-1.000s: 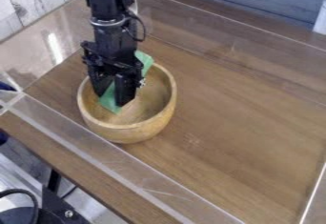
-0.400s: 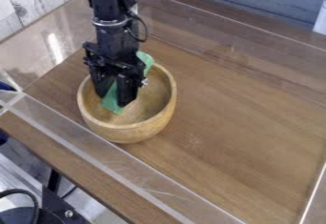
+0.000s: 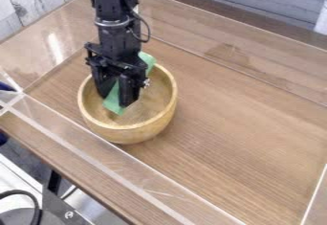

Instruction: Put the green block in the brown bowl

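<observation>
Slight movement to the right since the earlier frame. Gripper (image 3: 119, 93) pointing straight down inside brown bowl (image 3: 151, 120), clamped tight on green block (image 3: 125, 97). Block tilted, upper end leaning over far rim. Bowl resting on wooden table (image 3: 243, 104).

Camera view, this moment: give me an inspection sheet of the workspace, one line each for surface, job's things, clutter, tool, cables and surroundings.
Surface: wooden table, bare to the right of the bowl, with a clear raised edge along its front and left sides.
Job's things: green block held tilted inside the brown bowl, its upper end above the far rim; whether it touches the bowl floor cannot be told.
Clutter: nothing seen.
Tool: tool points down into the bowl, shut on the green block.
Cables: dark cables run along the arm above the tool; black loops below the table's front-left edge.
Surroundings: pale planked wall at upper left, pale backdrop at upper right.
</observation>
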`<state>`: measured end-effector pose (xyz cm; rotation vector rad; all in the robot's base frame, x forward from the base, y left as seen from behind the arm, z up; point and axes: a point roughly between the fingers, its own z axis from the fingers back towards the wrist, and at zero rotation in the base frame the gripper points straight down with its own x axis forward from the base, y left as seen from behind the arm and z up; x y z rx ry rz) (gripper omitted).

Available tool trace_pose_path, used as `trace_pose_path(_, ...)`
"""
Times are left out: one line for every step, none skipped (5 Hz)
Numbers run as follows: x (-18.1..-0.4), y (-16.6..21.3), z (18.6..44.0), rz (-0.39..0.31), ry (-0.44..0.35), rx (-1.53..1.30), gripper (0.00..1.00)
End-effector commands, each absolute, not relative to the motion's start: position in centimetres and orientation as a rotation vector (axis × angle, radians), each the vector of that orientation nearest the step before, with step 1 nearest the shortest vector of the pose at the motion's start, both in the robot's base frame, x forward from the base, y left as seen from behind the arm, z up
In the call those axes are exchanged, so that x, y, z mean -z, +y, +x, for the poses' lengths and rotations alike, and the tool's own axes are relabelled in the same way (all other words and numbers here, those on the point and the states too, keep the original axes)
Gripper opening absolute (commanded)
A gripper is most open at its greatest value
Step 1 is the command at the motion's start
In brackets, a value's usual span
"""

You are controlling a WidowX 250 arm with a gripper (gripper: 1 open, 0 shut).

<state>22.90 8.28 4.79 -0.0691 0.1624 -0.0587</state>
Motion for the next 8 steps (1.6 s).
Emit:
trace_pose_path(-5.9,8.6,24.1,-0.052,0.119,0.058,0.0)
trace_pose_path(-5.9,8.5,24.2,-0.055,0.118,0.061,0.0)
trace_pose_path(-6.0,8.3,24.3,-0.06,0.116,0.065,0.0)
trace_pose_path(-6.2,8.1,24.4,-0.066,0.113,0.068,0.0)
trace_pose_path(-7.0,8.0,24.4,-0.071,0.105,0.069,1.0)
trace_pose_path(-8.4,7.9,24.6,-0.076,0.078,0.069,1.0)
trace_pose_path(-11.4,7.6,25.3,-0.078,0.025,0.072,1.0)
trace_pose_path(-14.6,7.1,26.2,-0.069,-0.013,0.072,1.0)
